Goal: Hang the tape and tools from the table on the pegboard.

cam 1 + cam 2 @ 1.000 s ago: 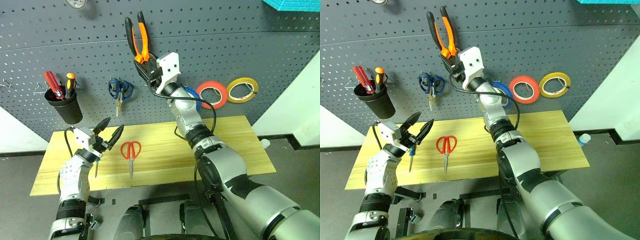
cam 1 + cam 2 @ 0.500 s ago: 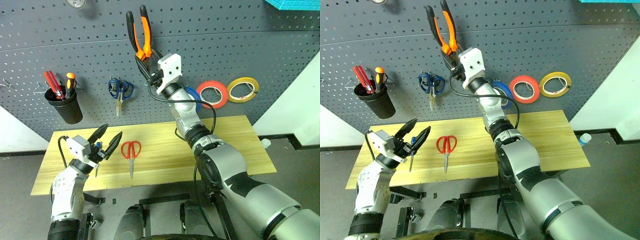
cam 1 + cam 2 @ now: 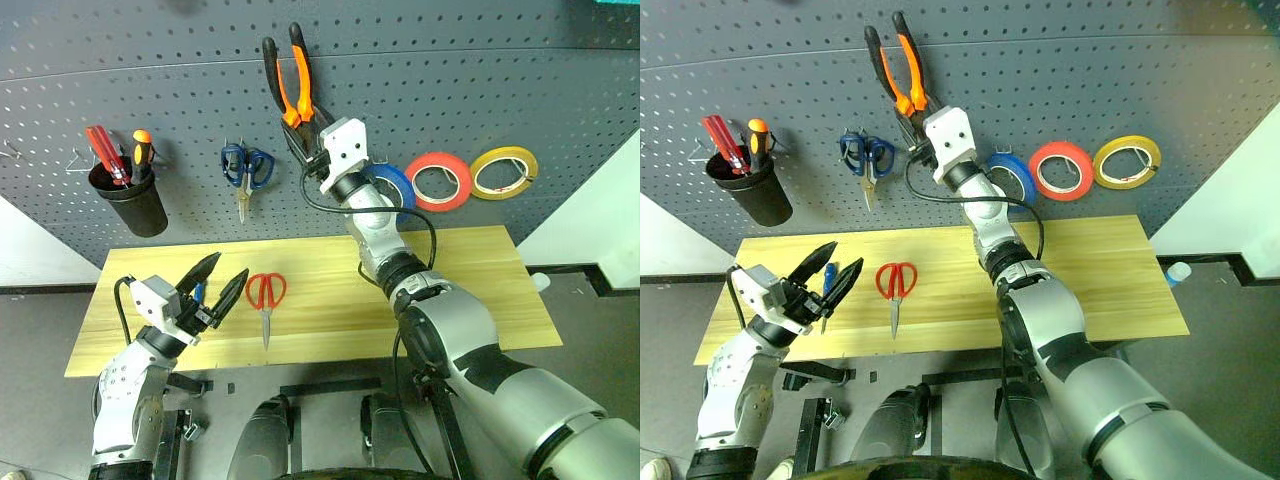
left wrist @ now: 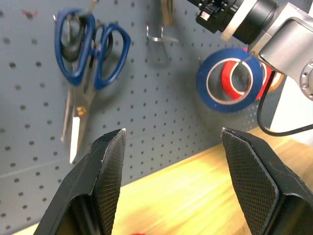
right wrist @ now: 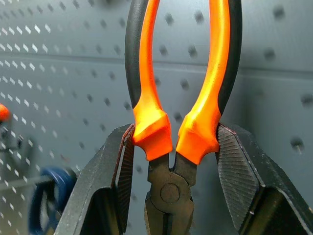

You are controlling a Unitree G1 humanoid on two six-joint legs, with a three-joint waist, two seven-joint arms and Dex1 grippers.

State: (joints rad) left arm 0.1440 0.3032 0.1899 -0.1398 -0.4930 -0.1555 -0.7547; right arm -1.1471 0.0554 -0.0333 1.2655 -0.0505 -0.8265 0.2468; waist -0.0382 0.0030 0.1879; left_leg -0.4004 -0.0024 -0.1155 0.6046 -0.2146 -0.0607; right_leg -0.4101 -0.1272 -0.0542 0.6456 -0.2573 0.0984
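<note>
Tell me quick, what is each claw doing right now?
Left gripper: open, holding nothing.
Right gripper: shut on the pliers, handles up against the pegboard.

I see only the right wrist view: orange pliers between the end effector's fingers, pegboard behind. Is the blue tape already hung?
Observer: Yes, the blue tape hangs on the pegboard, beside the red roll.
Operator: What remains on the table?
Observer: The red-handled scissors lie on the table.
Operator: And the left end effector?
Observer: The left end effector is open and empty above the table's left part.
</note>
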